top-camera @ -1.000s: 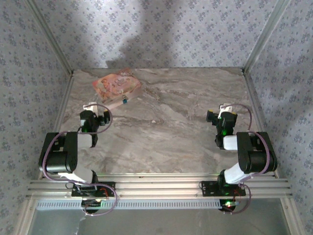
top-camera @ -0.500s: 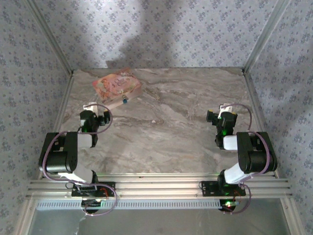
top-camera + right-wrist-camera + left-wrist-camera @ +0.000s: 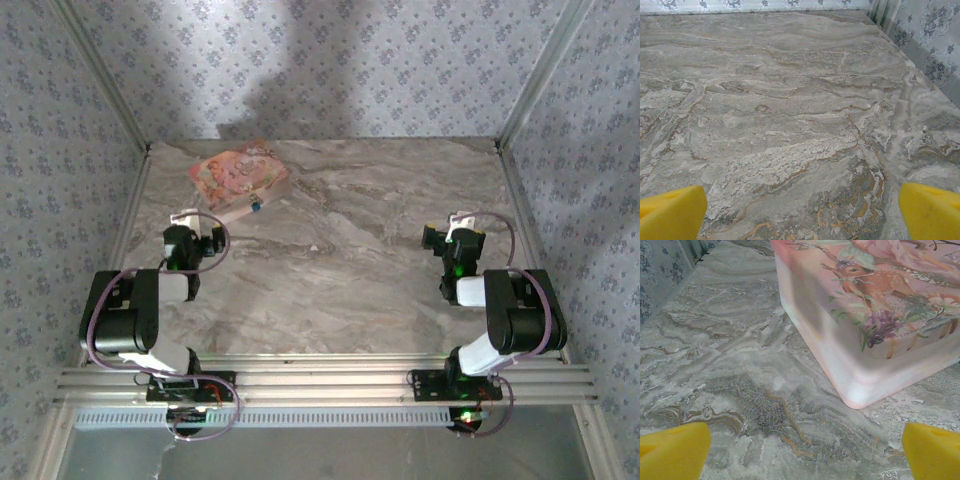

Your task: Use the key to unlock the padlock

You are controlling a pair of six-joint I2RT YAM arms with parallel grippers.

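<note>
While left gripper (image 3: 804, 451) and right gripper (image 3: 800, 210) gape empty, small blue item (image 3: 257, 206) (padlock?) lies beyond left one, by pink box (image 3: 238, 177) near surface's (image 3: 350, 270) far-left corner.

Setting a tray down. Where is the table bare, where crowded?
Bare: the middle of the table, between the left end effector and right end effector, and its far right corner. Crowded: far left, with the pink box and a small blue item.
</note>
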